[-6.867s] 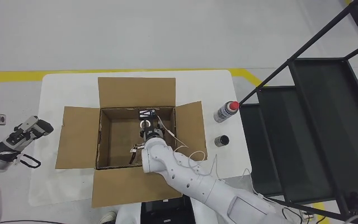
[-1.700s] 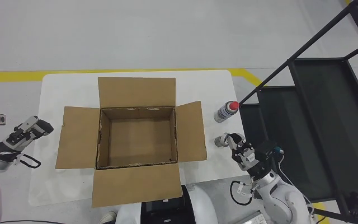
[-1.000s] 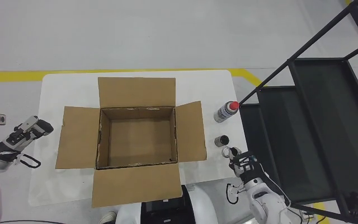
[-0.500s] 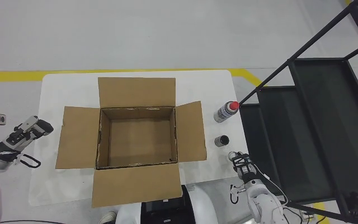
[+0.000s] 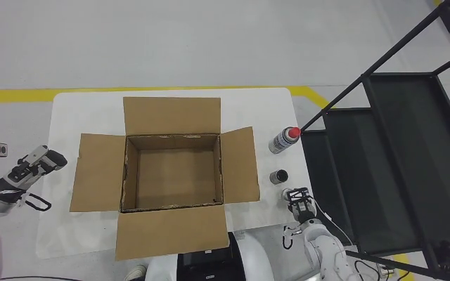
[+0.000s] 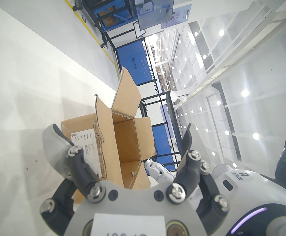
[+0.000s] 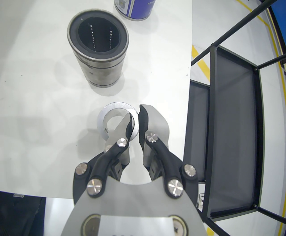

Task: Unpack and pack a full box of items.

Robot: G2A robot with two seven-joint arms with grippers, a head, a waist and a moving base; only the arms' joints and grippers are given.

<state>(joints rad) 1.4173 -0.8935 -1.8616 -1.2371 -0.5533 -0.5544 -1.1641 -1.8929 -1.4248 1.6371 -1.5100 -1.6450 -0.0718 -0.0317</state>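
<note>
Clenched with the right jaws on the rim of a metal ring (image 7: 101, 125), one tip inside its hole, one outside; lying flat on the table (image 7: 33, 89). Just past the tips, standing upright: a steel sleeve (image 7: 98, 58); farther past, a blue can (image 7: 134, 9). Spread wide at the left jaws, grasping nothing; ahead of them, apart, the open cardboard box (image 6: 125, 143).
</note>
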